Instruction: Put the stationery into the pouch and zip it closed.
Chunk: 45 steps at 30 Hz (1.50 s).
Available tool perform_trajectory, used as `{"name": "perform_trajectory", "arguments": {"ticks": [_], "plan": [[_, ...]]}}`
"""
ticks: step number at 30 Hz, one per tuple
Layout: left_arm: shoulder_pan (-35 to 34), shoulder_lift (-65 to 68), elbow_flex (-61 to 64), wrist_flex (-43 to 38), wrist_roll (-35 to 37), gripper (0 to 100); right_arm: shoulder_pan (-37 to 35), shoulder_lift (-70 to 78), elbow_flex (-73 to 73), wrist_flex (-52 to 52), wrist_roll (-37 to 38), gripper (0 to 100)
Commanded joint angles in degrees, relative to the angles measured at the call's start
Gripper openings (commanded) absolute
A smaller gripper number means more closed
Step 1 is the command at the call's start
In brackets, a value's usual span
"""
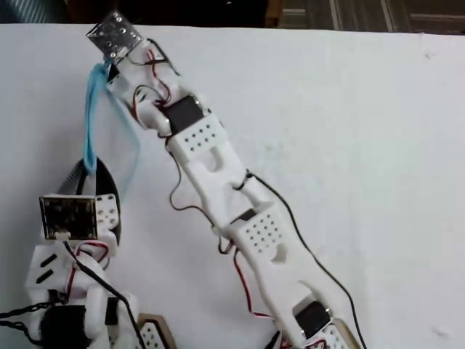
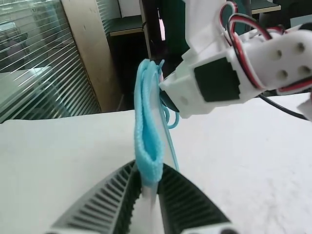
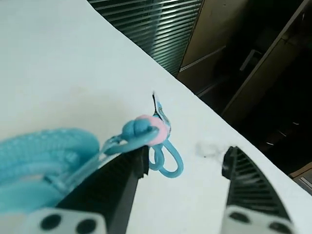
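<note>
The left hand (image 2: 148, 170) is clamped shut on the near end of the blue-edged pouch (image 1: 90, 123), which stretches away across the white desk (image 1: 349, 131); at its far end the right hand (image 3: 187, 156) gapes wide, the zip cord (image 3: 163, 163) just beside one finger.

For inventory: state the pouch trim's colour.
The woven fabric trim is light blue; clearest in left wrist view.

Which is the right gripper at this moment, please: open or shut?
Open: the right gripper has its sides well apart, with the blue zip pull beside one of them.
</note>
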Motion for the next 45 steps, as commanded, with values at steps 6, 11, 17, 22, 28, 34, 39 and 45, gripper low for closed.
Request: {"name": "perform_trajectory", "arguments": {"ticks": [6,11,17,22,28,34,39,45], "plan": [[0.2,0.8,-2.8,-0.3,0.4,2,-3.4,-1.0,-9.4,-4.3,-0.2,25.2],[0.2,0.9,-2.8,-0.3,0.4,2,-4.4,-1.4,-11.9,-4.6,-0.2,25.2],[0.2,0.9,-2.8,-0.3,0.4,2,-4.4,-1.4,-12.0,-4.2,0.4,25.2],[0.2,0.9,-2.8,-0.3,0.4,2,-2.6,-2.1,-12.1,-4.4,-3.1,25.2],[0.2,0.8,-2.8,-0.3,0.4,2,1.0,-5.8,-12.0,1.6,-30.5,25.2],[0.4,0.8,-2.7,-2.3,0.4,2,5.0,-6.5,-11.7,18.4,-30.8,25.1],[0.5,0.8,-2.4,-3.0,0.4,2,6.6,-4.3,-11.9,30.8,-5.5,25.2],[2.0,0.9,-1.7,-3.0,-3.5,2,5.1,-0.9,-11.9,32.1,10.4,26.9]]}}
